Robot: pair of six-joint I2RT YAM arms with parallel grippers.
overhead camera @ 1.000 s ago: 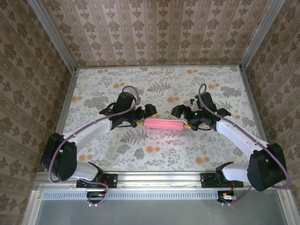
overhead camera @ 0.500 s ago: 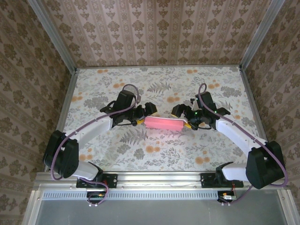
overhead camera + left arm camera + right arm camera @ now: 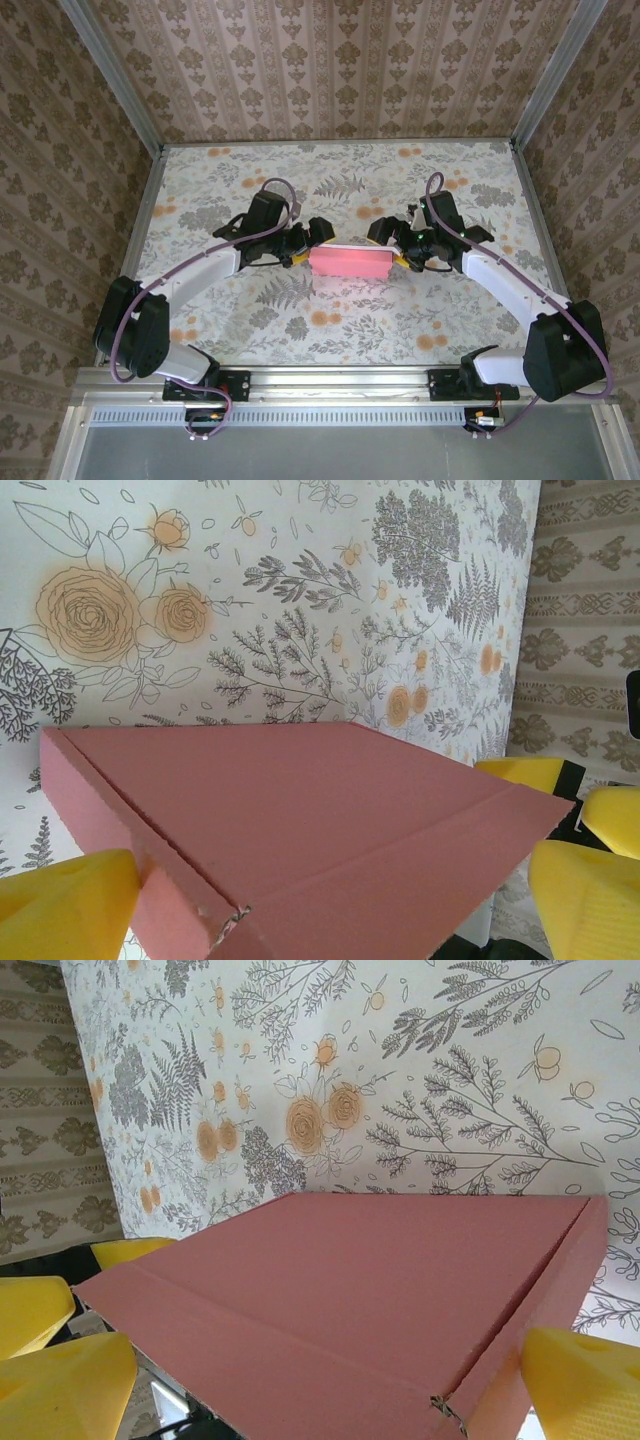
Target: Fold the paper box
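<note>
The paper box (image 3: 350, 263) is a shallow pink rectangle at the table's middle, closed, its lid face up. My left gripper (image 3: 310, 248) straddles its left end and my right gripper (image 3: 392, 250) its right end. Both stand open at full spread. In the left wrist view the box (image 3: 300, 820) spans the left gripper (image 3: 330, 910), and one yellow finger (image 3: 70, 910) touches its side wall. The right wrist view mirrors this: the box (image 3: 370, 1280) lies across the right gripper (image 3: 320, 1390), with a finger (image 3: 580, 1380) against its wall. The box is held up off the table.
The floral tablecloth (image 3: 330, 320) stretches on all sides of the box. Patterned walls (image 3: 330, 70) close off the back and both sides. A metal rail (image 3: 330, 378) with the arm bases runs along the near edge.
Both grippers and the box between them have stayed almost in place. The box's pink face now looks slightly broader from above.
</note>
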